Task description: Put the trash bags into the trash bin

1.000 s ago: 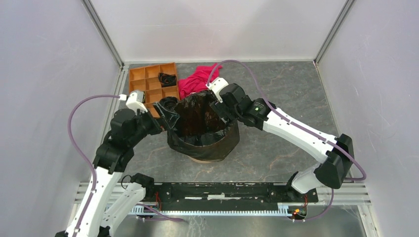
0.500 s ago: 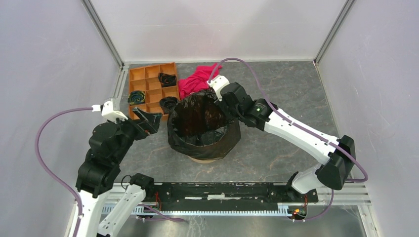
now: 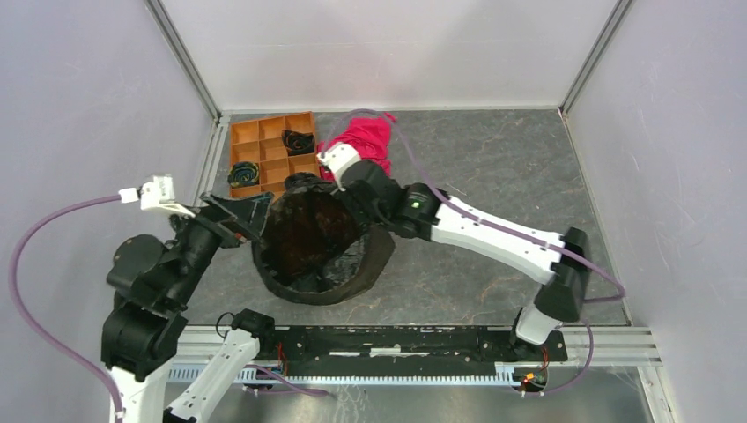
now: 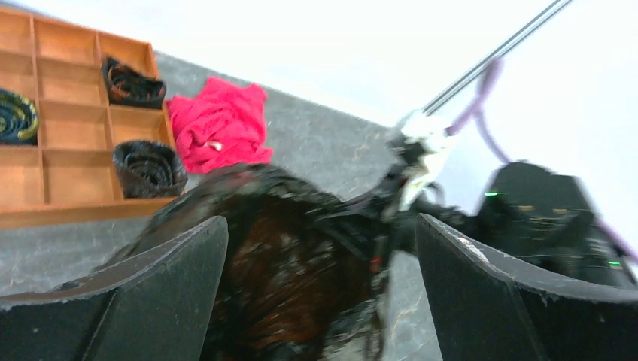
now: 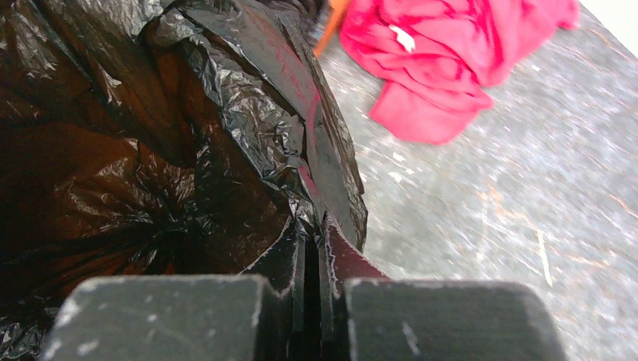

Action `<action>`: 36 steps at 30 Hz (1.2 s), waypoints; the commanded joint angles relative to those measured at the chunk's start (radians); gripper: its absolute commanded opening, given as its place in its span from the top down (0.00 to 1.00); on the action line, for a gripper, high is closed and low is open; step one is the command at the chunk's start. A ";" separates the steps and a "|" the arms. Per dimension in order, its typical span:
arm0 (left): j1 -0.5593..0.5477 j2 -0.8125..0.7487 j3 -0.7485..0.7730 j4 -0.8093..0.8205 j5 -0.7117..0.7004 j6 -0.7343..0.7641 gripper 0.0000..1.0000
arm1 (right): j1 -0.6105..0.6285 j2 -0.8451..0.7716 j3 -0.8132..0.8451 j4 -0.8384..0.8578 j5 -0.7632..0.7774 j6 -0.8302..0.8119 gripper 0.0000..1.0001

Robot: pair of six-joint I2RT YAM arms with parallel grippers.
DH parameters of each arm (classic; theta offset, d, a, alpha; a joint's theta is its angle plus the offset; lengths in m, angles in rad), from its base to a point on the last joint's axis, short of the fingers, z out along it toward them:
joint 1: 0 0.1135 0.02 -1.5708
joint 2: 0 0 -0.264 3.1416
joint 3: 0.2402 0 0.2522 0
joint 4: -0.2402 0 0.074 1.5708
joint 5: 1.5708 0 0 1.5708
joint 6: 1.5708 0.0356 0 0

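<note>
Top external view: the right gripper [image 3: 345,187] has clamped shut on the far rim of the big trash bag [image 3: 374,256] and hauled it left. The trash bin [image 3: 308,242], wrapped inside it, has slid along and now looks tipped. The left gripper [image 3: 236,211] has backed off, jaws wide, holding nothing. The liner's seated, but a spill threatens.

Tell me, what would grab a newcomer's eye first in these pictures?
A big, crinkly black trash bag bulges in the middle of the table. Its far rim is pinched in the right gripper, while the left gripper hangs wide open at its left side. Behind it, a bright red-pink cloth lies crumpled beside an orange tray of square compartments at the back left.
</note>
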 commanded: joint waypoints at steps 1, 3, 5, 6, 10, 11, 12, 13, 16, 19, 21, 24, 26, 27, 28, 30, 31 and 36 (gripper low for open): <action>0.002 -0.001 0.098 0.027 0.016 0.035 0.00 | 0.043 0.146 0.213 0.042 -0.011 0.079 1.00; 0.002 -0.005 0.111 0.021 0.004 0.040 0.00 | 0.067 0.223 0.335 0.002 0.012 0.095 1.00; 0.002 -0.012 0.116 0.018 -0.007 0.044 0.00 | 0.084 0.283 0.415 -0.011 0.019 0.101 1.00; 0.001 -0.013 0.116 0.018 -0.008 0.045 0.00 | 0.088 0.307 0.439 -0.008 0.011 0.103 1.00; 0.001 -0.020 0.118 0.016 0.002 0.046 0.00 | 0.089 0.359 0.477 0.002 -0.006 0.099 0.94; 0.001 -0.021 0.120 0.016 0.000 0.047 0.00 | 0.088 0.366 0.491 -0.001 -0.009 0.095 0.86; 0.001 -0.020 0.124 0.017 -0.002 0.049 0.00 | 0.088 0.370 0.500 -0.006 -0.011 0.091 0.76; 0.001 -0.016 0.131 0.018 -0.005 0.053 0.00 | 0.088 0.370 0.512 -0.008 -0.015 0.087 0.69; 0.001 0.007 0.151 0.023 -0.004 0.065 0.00 | 0.088 0.352 0.531 -0.017 -0.018 0.077 0.56; 0.000 0.020 0.161 0.033 -0.002 0.073 0.00 | 0.078 0.314 0.561 -0.051 -0.022 0.059 0.40; 0.000 0.027 0.163 0.039 -0.003 0.081 0.00 | 0.064 0.264 0.562 -0.064 -0.041 0.050 0.28; 0.000 0.042 0.173 0.040 -0.006 0.092 0.00 | 0.059 0.159 0.516 -0.058 -0.039 0.018 0.10; 0.000 0.049 0.173 0.045 -0.007 0.098 0.00 | 0.059 0.077 0.471 -0.053 -0.026 -0.002 0.02; 0.000 0.051 0.172 0.049 -0.008 0.101 0.00 | 0.059 0.037 0.437 -0.051 -0.009 -0.011 0.02; 0.000 0.055 0.170 0.054 -0.009 0.103 0.00 | 0.059 -0.017 0.401 -0.046 0.015 -0.026 0.02; 0.000 0.064 0.170 0.069 -0.009 0.106 0.00 | 0.059 -0.135 0.284 -0.019 0.048 -0.061 0.02; 0.000 0.070 0.172 0.082 -0.010 0.105 0.00 | 0.059 -0.211 0.201 0.009 0.065 -0.080 0.02; 0.000 0.102 0.150 0.230 0.026 0.079 0.00 | 0.059 -0.581 -0.148 0.115 0.147 -0.133 0.02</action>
